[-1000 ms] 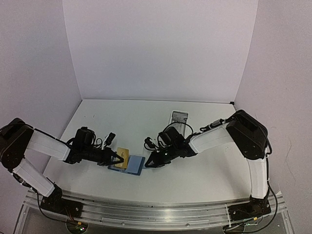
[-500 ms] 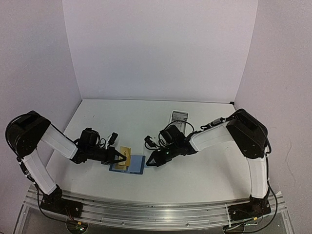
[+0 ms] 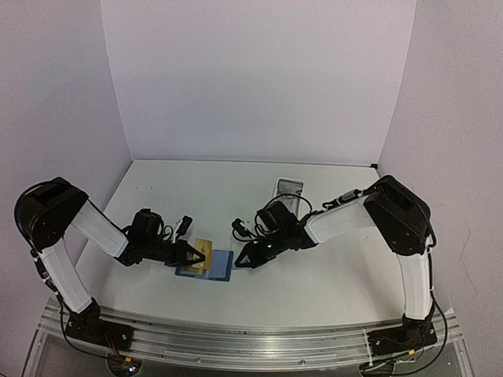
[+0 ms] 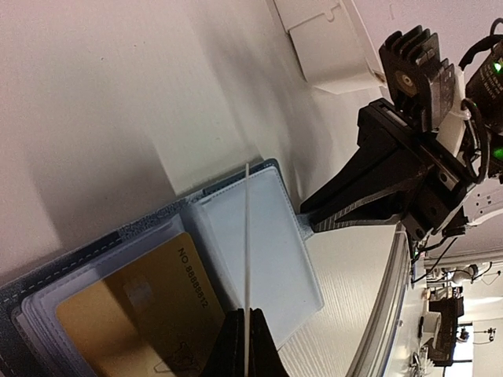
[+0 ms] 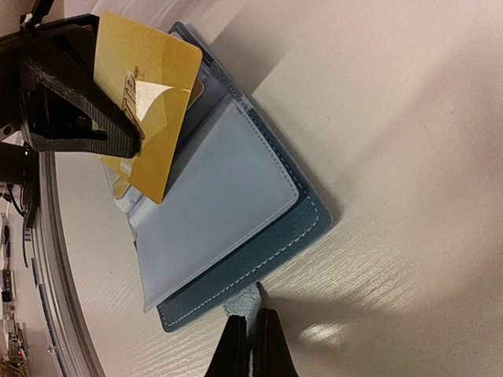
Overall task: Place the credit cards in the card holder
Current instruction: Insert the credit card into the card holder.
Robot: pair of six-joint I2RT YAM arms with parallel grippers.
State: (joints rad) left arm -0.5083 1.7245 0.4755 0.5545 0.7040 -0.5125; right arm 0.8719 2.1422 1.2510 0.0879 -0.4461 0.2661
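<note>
White desk, pale walls all round. The blue card holder lies open near the desk's front edge, left of middle. The left gripper is clamped on a gold card, held on edge right over the holder. The right gripper is pinched tight on the holder's snap tab at its right edge.

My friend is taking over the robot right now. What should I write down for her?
Left gripper: shut on a gold card, held on edge over the open card holder.
Right gripper: shut on the card holder's tab at its right edge.
Done: a second gold card sits in a pocket.
Left: slide the held card in. No other cards in view.
</note>
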